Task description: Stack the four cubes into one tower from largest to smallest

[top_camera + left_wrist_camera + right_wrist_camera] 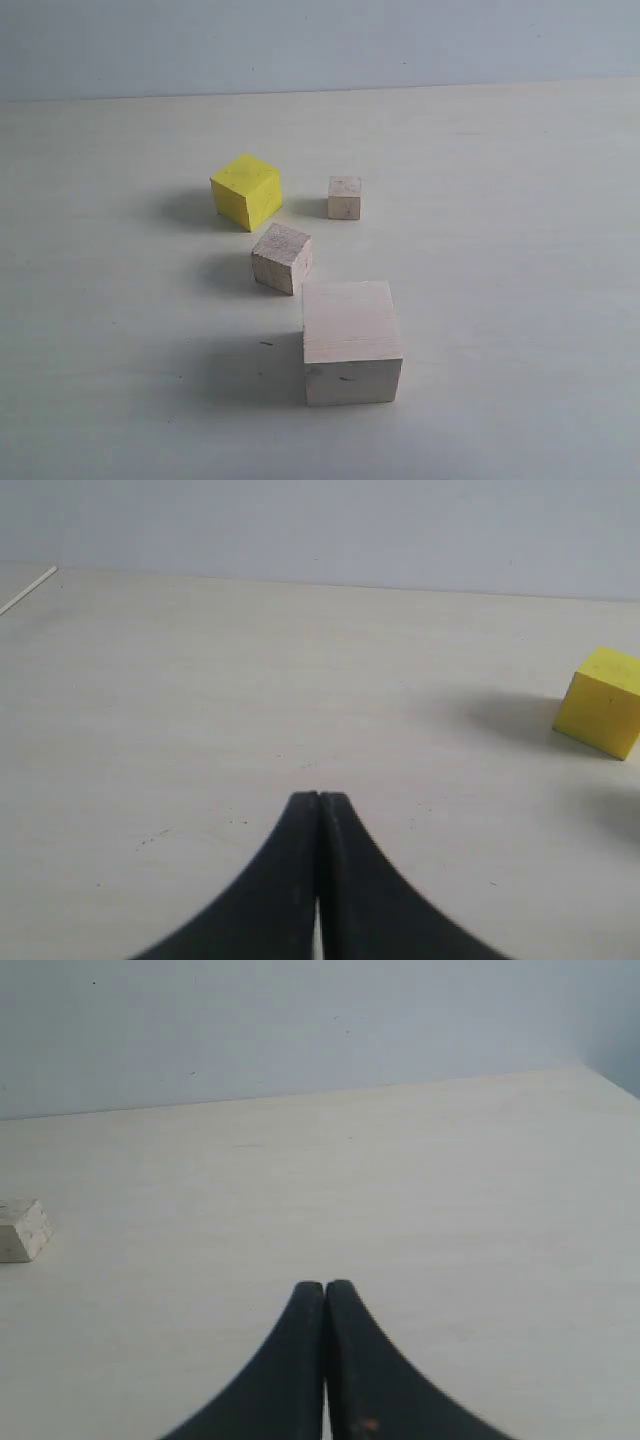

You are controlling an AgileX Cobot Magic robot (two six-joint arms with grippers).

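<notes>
Clenching on nothing, both grippers point out over the pale bench (520, 300) while the four cubes stand loose on it.

Left gripper (318, 798) has its black jaws pressed together and empty, with bare bench top beneath. The right gripper (325, 1286) is closed the same way, grasping nothing. Well beyond the left gripper sits the mid-sized bright yellow cube (246, 190), the one nearest the bench's far edge. The smallest bare wood cube (345, 197) stands near it on the right arm's side, apart from it. Farther from that edge comes the smaller bare wood cube (282, 258), turned corner-on. The large pale wood cube (352, 340) lies just beside it and farthest from the far edge. No cube rests on another. One bare wood cube shows partly in the right wrist view; which one cannot be told.
</notes>
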